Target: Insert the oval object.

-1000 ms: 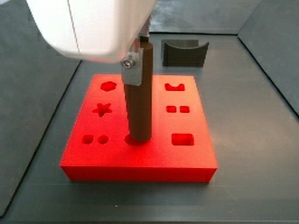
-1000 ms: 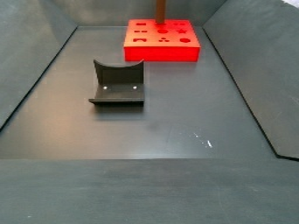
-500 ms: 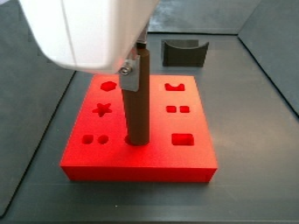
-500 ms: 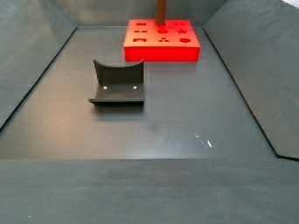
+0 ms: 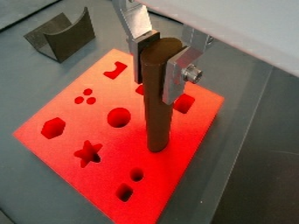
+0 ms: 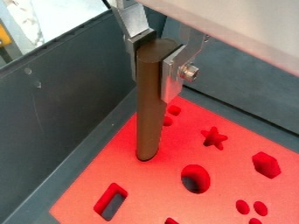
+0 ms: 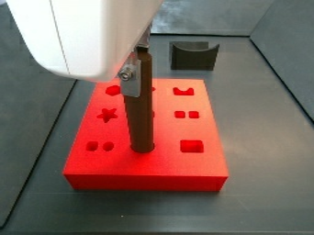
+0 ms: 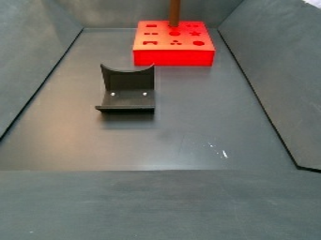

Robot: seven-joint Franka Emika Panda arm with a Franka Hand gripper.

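Observation:
The oval object, a long brown peg (image 7: 140, 106), stands upright on the red block (image 7: 185, 170), its lower end at a hole near the block's front middle. How deep it sits I cannot tell. My gripper (image 7: 132, 73) is shut on the peg's upper end. Both wrist views show the silver fingers (image 5: 177, 74) clamped on either side of the peg (image 5: 156, 105), (image 6: 147, 105), with the gripper (image 5: 158, 63), (image 6: 152, 59) above the red block (image 5: 70, 109), (image 6: 222, 162). In a side view the block (image 8: 175, 56) lies far back with the peg (image 8: 172, 11) rising from it.
The red block has several shaped holes: a star (image 7: 106, 116), a hexagon (image 7: 113, 91), a square (image 7: 192, 145). The dark fixture stands behind the block (image 7: 193, 55) and mid-floor in a side view (image 8: 127, 89). Dark walls (image 8: 38, 84) enclose the grey floor.
My gripper has shifted slightly left and down along with the peg's top. The peg's lower end has shifted slightly left on the block.

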